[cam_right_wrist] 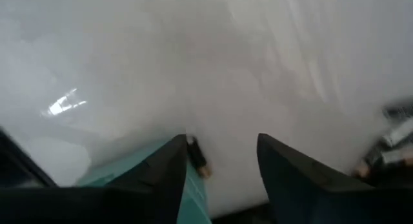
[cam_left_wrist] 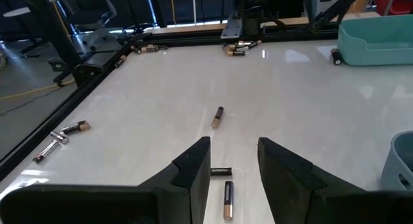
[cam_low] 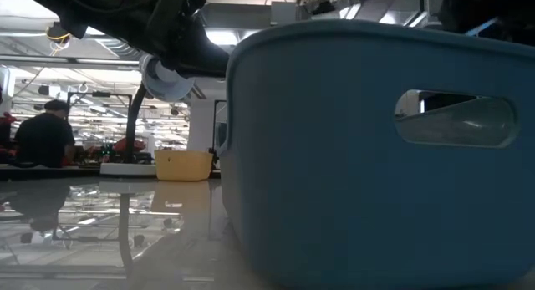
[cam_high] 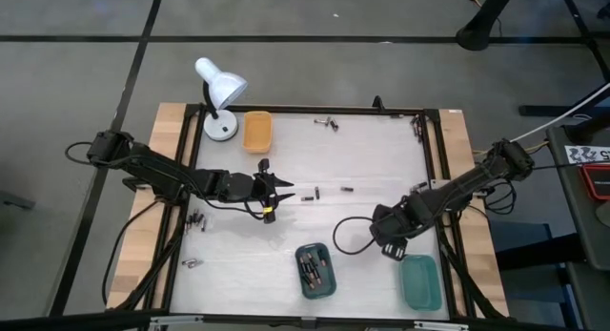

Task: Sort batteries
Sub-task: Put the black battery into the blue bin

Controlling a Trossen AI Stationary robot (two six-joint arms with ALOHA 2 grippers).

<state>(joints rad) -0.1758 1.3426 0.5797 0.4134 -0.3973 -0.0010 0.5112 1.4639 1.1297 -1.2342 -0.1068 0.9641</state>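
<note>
Jaws of the right gripper (cam_right_wrist: 221,169) stand parted over the near right part of the desk (cam_high: 372,159), just beside the green tray (cam_high: 420,281), and a small battery (cam_right_wrist: 197,161) shows against the inner face of one finger; it lies on the desk beside the tray, not in the gripper, so this is not a release into that tray. The left gripper (cam_left_wrist: 233,169) hovers near the desk's middle with jaws parted and empty, two batteries (cam_left_wrist: 226,188) lying on the desk ahead of and below its fingertips. It holds still, pointing mostly sideways. Farther out, a lone battery (cam_left_wrist: 217,117) lies ahead, more batteries sit at the far edge (cam_high: 329,124) and left edge (cam_high: 197,220), and several lie in the dark teal tray (cam_high: 315,270) at the near edge.
</note>
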